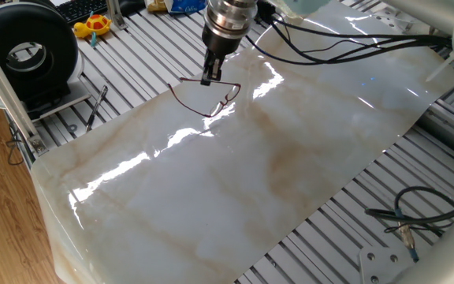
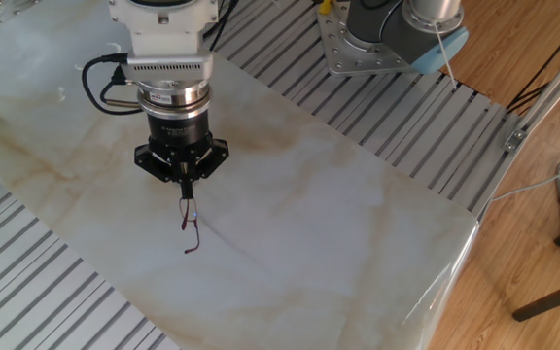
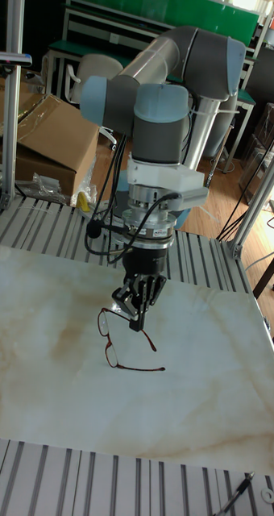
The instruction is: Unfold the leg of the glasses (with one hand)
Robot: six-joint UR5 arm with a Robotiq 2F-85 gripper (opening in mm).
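The glasses [image 1: 211, 102] hang from my gripper above the marble-patterned sheet [image 1: 235, 181], a thin dark reddish wire frame with one leg stretched flat toward the sheet's edge. My gripper [image 1: 209, 78] points down at a slight tilt over them, shut on the other leg near the frame. From the other fixed view the glasses [image 2: 192, 229] trail down from the gripper [image 2: 186, 191]. The tall fixed view has the lenses [image 3: 108, 324] left of the gripper [image 3: 138, 324], the flat leg [image 3: 139, 369] below, and the pinched leg slanting out to the lower right.
A black pen-like tool [image 1: 95, 108] lies on the slatted table left of the sheet. A black round device [image 1: 34, 47] and a yellow toy [image 1: 94, 25] are at the back left. Loose cables [image 1: 416, 214] lie at the right. The arm's base plate [image 2: 377, 44] stands behind.
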